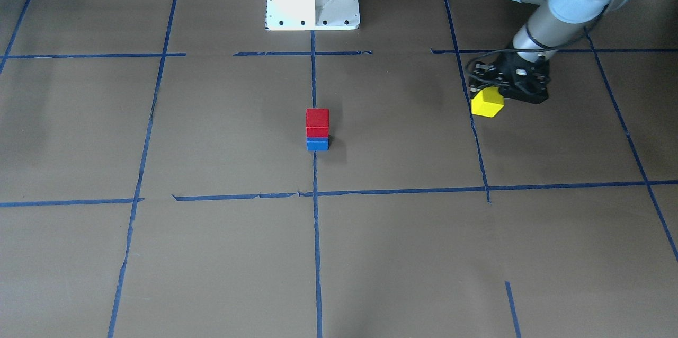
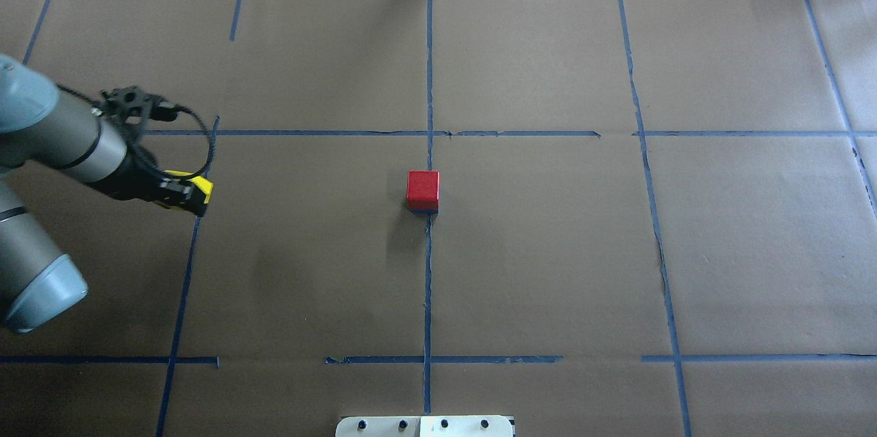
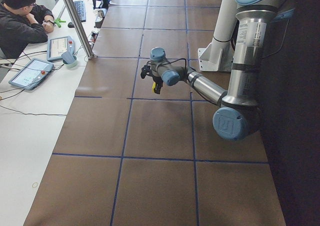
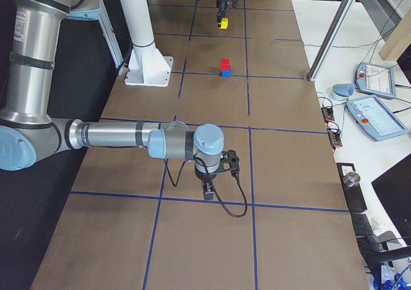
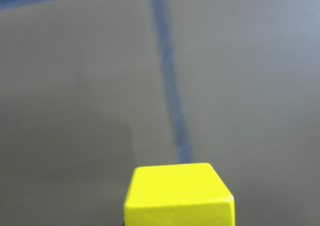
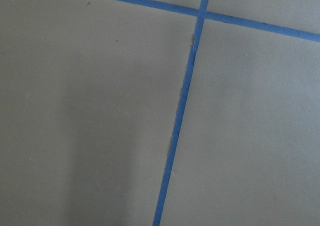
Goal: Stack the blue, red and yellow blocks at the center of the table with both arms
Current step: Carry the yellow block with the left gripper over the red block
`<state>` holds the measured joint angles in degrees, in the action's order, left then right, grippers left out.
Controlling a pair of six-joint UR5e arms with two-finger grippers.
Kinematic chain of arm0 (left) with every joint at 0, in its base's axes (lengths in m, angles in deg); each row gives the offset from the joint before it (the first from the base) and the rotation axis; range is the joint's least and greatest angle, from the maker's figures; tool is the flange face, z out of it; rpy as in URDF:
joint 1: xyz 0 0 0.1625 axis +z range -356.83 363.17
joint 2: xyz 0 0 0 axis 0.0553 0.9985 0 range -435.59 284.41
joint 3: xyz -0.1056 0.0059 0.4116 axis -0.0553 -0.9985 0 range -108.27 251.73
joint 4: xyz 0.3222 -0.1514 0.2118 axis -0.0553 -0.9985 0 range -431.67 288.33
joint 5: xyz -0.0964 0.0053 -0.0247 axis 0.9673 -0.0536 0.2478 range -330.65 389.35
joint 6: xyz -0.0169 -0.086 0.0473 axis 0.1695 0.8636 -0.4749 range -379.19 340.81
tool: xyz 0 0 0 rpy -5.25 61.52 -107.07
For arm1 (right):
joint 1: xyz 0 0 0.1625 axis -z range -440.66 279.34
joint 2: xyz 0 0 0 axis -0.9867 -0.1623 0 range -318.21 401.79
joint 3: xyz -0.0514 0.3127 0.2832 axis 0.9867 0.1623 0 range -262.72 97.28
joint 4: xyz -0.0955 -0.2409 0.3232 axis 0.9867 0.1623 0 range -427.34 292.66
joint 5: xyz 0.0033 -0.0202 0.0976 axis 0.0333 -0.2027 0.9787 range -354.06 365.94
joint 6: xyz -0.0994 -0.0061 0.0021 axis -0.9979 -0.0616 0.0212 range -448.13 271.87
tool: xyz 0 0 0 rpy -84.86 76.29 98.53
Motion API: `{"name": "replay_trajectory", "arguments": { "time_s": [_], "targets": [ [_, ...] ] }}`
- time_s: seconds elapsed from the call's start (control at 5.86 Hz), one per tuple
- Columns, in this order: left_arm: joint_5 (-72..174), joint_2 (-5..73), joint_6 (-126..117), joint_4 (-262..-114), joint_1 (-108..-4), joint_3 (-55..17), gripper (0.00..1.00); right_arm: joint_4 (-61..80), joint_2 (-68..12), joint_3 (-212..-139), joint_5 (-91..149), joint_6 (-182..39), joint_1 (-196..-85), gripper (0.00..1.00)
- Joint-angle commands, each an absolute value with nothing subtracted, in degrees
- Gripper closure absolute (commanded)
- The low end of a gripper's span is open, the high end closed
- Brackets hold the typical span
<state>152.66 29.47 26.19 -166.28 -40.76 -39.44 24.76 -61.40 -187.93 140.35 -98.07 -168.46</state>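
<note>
The left arm (image 2: 62,142) enters at the left edge of the overhead view. Its forearm reaches out to the right and its wrist is tipped down toward the bench (image 2: 548,252). The left fingers (image 2: 179,192) are pinching the yellow block (image 1: 487,103), which sits far to the left over a blue tape line (image 2: 185,266), well apart from the centre. In the front-facing view the block is tilted, one corner lowest, and it looks lifted off the bench. The left wrist view shows its plain bright top face and sharp edges against blurred brown paper.

The right arm (image 4: 122,136) shows only in the view from the right end. It is stretched low and level along the bench, with the wrist turned down. The right fingers (image 4: 209,189) point at the bench close to a tape line, and I cannot tell whether they are spread or pressed together.

At the centre, on the middle tape line, the red block (image 1: 317,122) rests squarely on the blue block (image 1: 317,144). From overhead, red hides nearly all of the blue.
</note>
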Motion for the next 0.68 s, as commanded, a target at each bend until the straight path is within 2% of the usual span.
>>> {"name": "replay_trajectory", "arguments": {
  "time_s": [0.0, 0.34, 0.51],
  "targets": [
    [151.7, 51.0, 34.5, -148.6, -34.9, -36.9, 1.00, 24.8, -61.4, -187.9, 140.3, -98.1, -168.5, 0.00],
    [144.9, 65.7, 40.3, -148.7, -30.4, -22.4, 1.00, 24.8, -61.4, -187.9, 140.3, -98.1, -168.5, 0.00],
    [144.8, 68.1, 40.3, -149.4, -30.3, -18.3, 1.00, 24.8, -61.4, -187.9, 140.3, -98.1, -168.5, 0.00]
  ]
}}
